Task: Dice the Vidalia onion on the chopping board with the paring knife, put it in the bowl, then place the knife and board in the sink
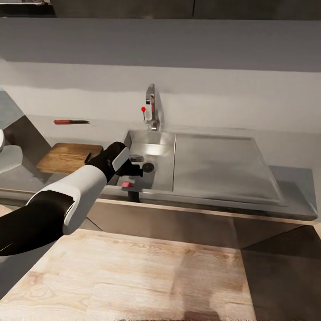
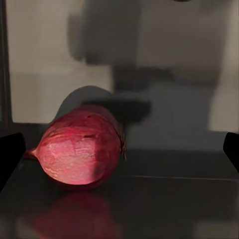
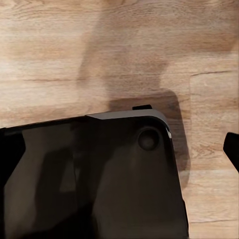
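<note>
The left gripper [image 1: 133, 166] reaches into the sink [image 1: 162, 138], fingers spread wide apart and empty; the Vidalia onion [image 2: 82, 152] lies between them on the steel floor; I judge it light, firm, papery-slick, best pinched across its belly; the drain [image 1: 148, 167] sits just beside; chopping board [image 1: 67, 157] at nine o'clock, paring knife [image 1: 71, 121] at ten.

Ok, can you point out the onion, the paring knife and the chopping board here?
Vidalia onion [image 2: 82, 149], left wrist view, middle of its lit red skin.
Paring knife [image 1: 64, 121], head view, on the red handle.
Chopping board [image 1: 67, 157], head view, bare wood left of the arm.
</note>
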Motion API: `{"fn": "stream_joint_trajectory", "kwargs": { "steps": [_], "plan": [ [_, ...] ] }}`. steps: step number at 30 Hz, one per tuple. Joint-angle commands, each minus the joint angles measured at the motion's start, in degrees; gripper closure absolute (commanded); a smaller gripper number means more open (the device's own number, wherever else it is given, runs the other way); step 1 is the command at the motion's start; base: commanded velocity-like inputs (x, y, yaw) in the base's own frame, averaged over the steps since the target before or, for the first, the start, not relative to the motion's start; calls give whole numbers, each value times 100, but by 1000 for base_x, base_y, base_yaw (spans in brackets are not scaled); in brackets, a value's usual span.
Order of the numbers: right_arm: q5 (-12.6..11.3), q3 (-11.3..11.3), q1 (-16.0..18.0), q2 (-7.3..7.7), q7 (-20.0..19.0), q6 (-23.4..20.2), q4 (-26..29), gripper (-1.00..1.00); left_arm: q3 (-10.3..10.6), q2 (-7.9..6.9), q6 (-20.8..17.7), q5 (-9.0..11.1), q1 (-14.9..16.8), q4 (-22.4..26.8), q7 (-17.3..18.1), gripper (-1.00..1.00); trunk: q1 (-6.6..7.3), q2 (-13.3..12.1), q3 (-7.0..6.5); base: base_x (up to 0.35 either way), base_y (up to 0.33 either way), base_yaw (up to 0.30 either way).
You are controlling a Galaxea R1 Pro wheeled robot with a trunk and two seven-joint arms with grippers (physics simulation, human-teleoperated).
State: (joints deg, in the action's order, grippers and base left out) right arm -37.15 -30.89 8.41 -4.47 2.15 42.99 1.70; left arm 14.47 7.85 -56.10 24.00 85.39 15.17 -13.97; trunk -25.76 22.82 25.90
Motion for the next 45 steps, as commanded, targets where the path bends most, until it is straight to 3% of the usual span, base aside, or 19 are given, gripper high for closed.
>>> {"fn": "stream_joint_trajectory", "kwargs": {
  "steps": [1,45],
  "plan": [
    [-29,-49,3,-1,22,16,-3,-100,38,-2,-17,61,4,4,-39,-100,-3,10,17,0,0,0],
    [-29,-49,3,-1,22,16,-3,-100,38,-32,-15,61,4,-154,-44,-100,-3,10,395,0,0,0]
  ]
}}
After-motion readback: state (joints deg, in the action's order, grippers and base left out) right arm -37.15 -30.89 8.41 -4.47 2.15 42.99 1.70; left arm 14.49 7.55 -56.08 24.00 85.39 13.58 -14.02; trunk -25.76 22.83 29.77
